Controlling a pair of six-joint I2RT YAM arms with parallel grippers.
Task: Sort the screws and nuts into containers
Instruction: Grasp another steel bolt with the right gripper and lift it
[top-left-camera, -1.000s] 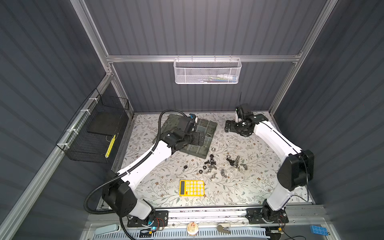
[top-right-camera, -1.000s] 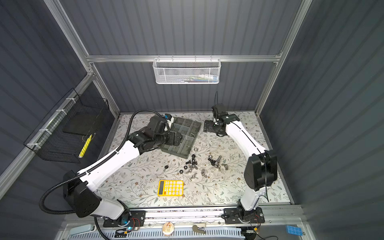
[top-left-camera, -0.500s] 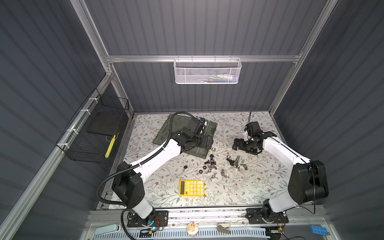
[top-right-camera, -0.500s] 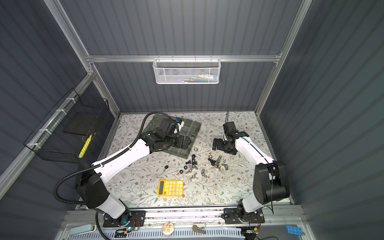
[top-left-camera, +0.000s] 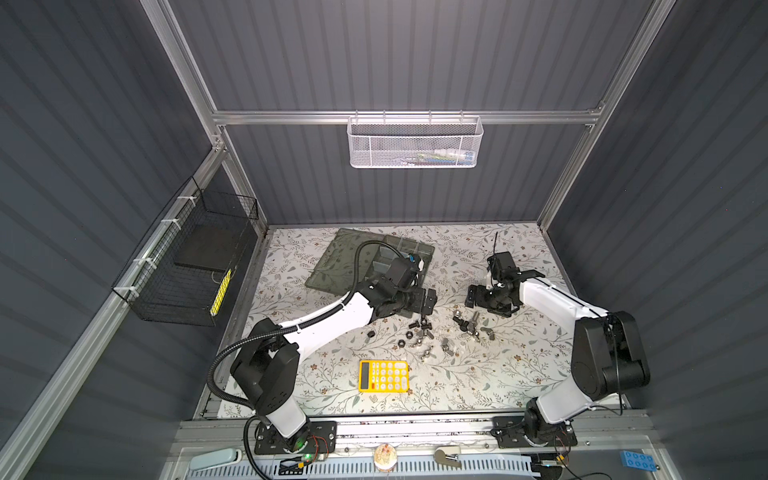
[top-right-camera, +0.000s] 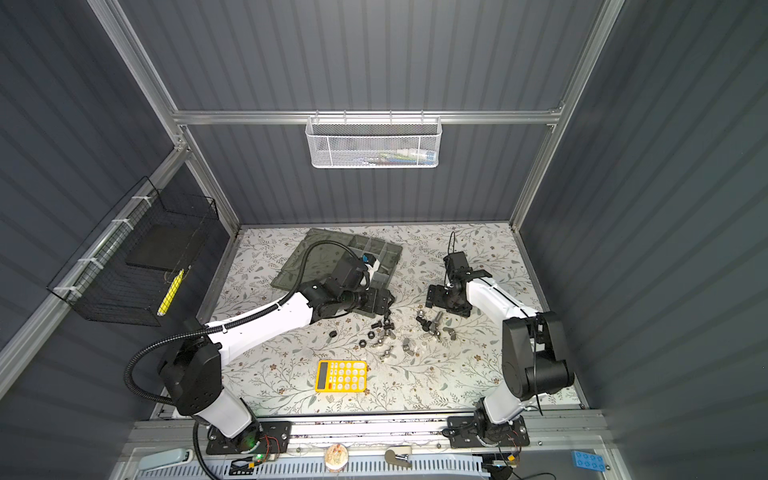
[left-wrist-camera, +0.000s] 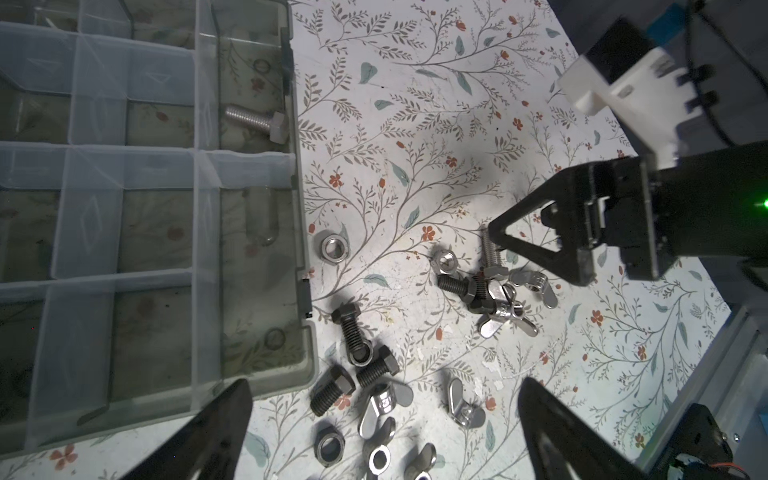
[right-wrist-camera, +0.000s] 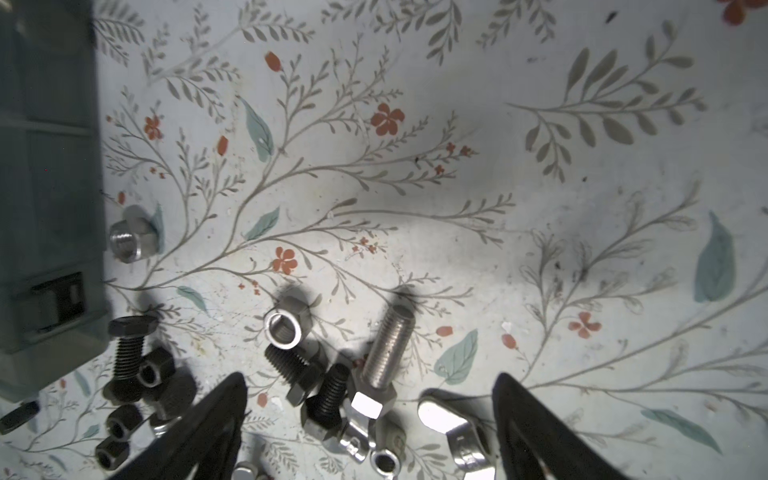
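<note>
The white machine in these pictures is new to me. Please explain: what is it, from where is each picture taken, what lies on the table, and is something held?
It is two robot arms, left arm and right arm, each ending in a two-fingered gripper. Two pictures look down from above; two come from cameras on the wrists. On the flowered table lie loose screws and nuts, a yellow calculator and an open organiser box with a silver screw in one compartment. The left gripper and right gripper are open and hold nothing.
</note>
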